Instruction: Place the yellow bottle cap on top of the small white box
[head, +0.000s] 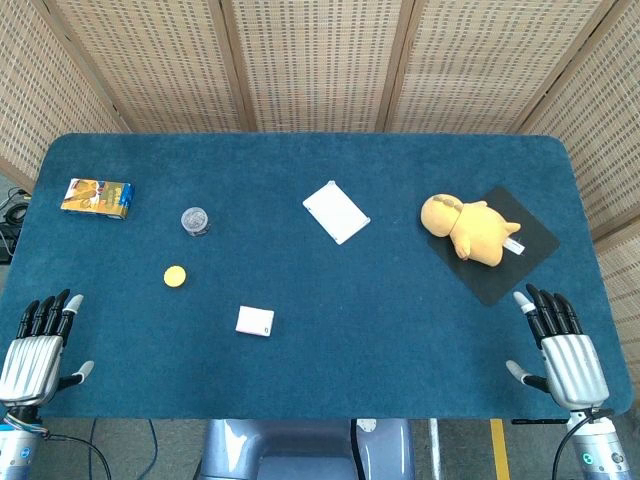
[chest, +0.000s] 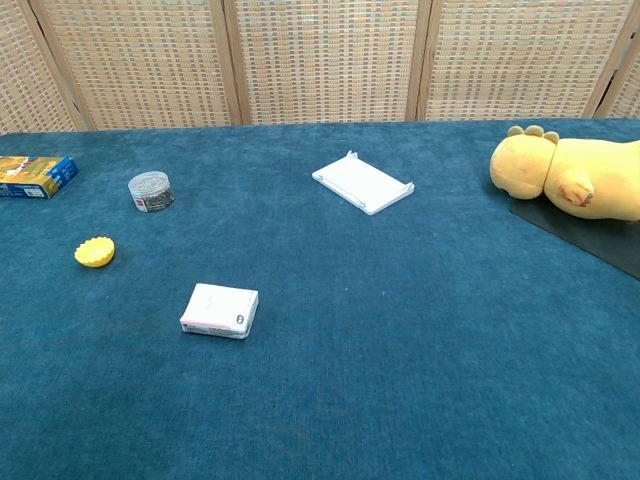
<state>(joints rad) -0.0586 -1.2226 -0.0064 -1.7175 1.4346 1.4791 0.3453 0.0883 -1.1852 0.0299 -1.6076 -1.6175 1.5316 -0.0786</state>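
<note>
Nothing has been grasped yet, so the task is judged to be at its very start, with the reach for the cap still to be made. The yellow bottle cap (head: 175, 276) is seen lying flat on the blue tabletop (head: 330, 340) in its left half, well in from the left edge, with the small white box (head: 255, 321) lying nearer the front edge and a little toward the centre, apart from the cap. Both are also shown in the chest view, the cap to the left and farther back than the box.

The left hand (head: 38, 345) is held at the front left corner with its fingers extended and apart, and nothing is held in it. The right hand (head: 562, 345) is held likewise at the front right corner, empty and with fingers spread. Neither hand is shown in the chest view.

Since the cap lies on the left side, the left hand is judged the better placed for it. A pinch across the low rim of the cap would be called for, then a short carry toward the box and a flat release on its top face. The small clear jar (head: 196, 221) just behind the cap would have to be avoided.
</note>
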